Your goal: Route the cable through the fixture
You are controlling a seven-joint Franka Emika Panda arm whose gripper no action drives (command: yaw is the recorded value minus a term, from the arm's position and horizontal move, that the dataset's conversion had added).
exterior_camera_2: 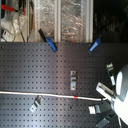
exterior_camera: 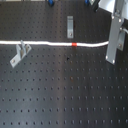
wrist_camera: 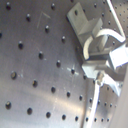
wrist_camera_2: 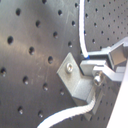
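The white cable [exterior_camera: 45,43] runs across the black perforated board from the first exterior view's left edge to my gripper [exterior_camera: 115,50] on the right, and its red band [exterior_camera: 74,44] sits mid-span. The gripper is shut on the cable partway along. The cable crosses the top of a small metal bracket [exterior_camera: 20,53]; whether it runs through it I cannot tell. In both wrist views another angle bracket [wrist_camera_2: 75,76] [wrist_camera: 82,22] sits right beside the fingers [wrist_camera_2: 107,60], and the cable [wrist_camera_2: 82,35] curves around it. The second exterior view also shows the cable [exterior_camera_2: 45,94] and the gripper [exterior_camera_2: 111,94].
A third bracket [exterior_camera: 70,26] stands beyond the cable near the board's middle. More small metal pieces [exterior_camera_2: 93,109] [exterior_camera_2: 109,67] lie near the gripper. Two blue clamps [exterior_camera_2: 51,45] [exterior_camera_2: 95,45] hold the board's far edge, with clutter behind them.
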